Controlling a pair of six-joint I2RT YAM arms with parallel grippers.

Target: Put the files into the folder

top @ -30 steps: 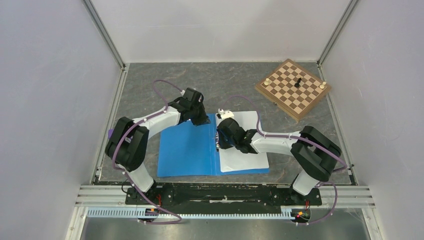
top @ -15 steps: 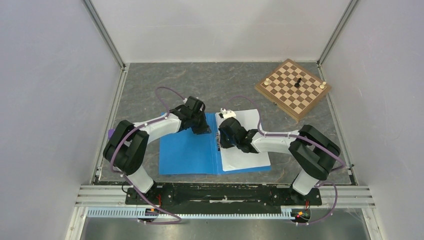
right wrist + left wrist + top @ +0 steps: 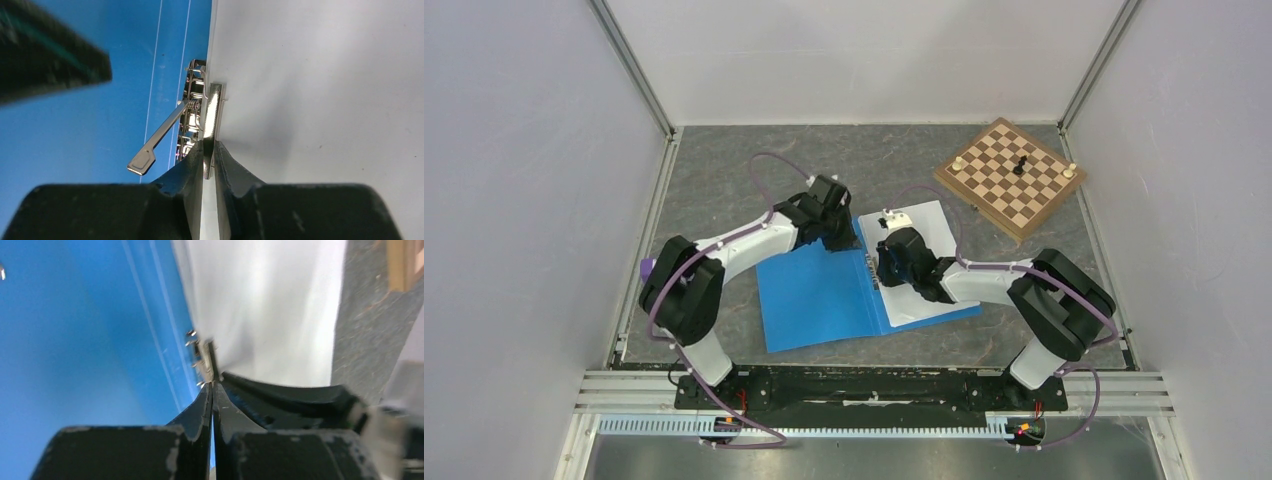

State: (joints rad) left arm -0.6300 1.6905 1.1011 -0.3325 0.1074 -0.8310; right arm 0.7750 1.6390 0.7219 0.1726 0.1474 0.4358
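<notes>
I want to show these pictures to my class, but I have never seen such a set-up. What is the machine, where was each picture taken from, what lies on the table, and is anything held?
These are two robot arms bolted at the near edge of a grey table. The wide picture looks down from above. The other two come from a camera on each wrist, so that arm's own black fingers fill the bottom.

On the table lies an open blue folder with white paper sheets on its right half. A chessboard with a few pieces sits in the far right corner.

The left gripper is shut, with its tips at the folder's spine, and holds nothing visible. The right gripper appears pinched on the folder's metal clip.
</notes>
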